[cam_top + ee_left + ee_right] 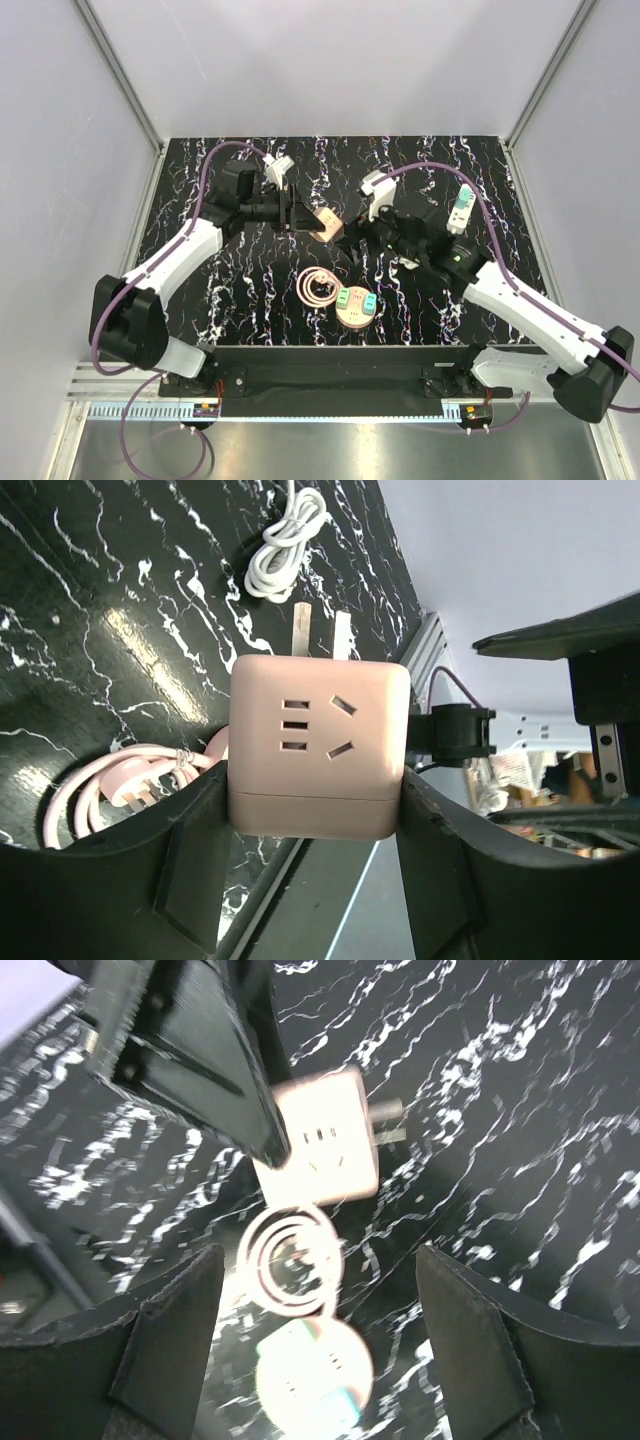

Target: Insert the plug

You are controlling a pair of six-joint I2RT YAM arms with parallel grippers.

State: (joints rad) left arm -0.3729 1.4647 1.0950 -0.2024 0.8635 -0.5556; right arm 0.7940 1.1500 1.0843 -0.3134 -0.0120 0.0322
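Note:
A pink cube plug (318, 742) with two metal prongs and socket holes on its face is clamped between my left gripper's (312, 780) fingers. In the top view the cube (324, 223) hangs above the table's middle, held by the left gripper (303, 216). My right gripper (358, 240) sits just to the right of it, apart from it. In the blurred right wrist view the right gripper (318, 1285) stands open with nothing between its fingers, and the cube (325, 1145) lies beyond them. A round pink socket base (356, 307) lies near the front.
A coiled pink cable (318, 287) lies beside the round base, which carries green and teal blocks. A white charger (462, 210) rests at the right. A white coiled cable (285, 545) lies to the right of the cube. Grey walls enclose the table.

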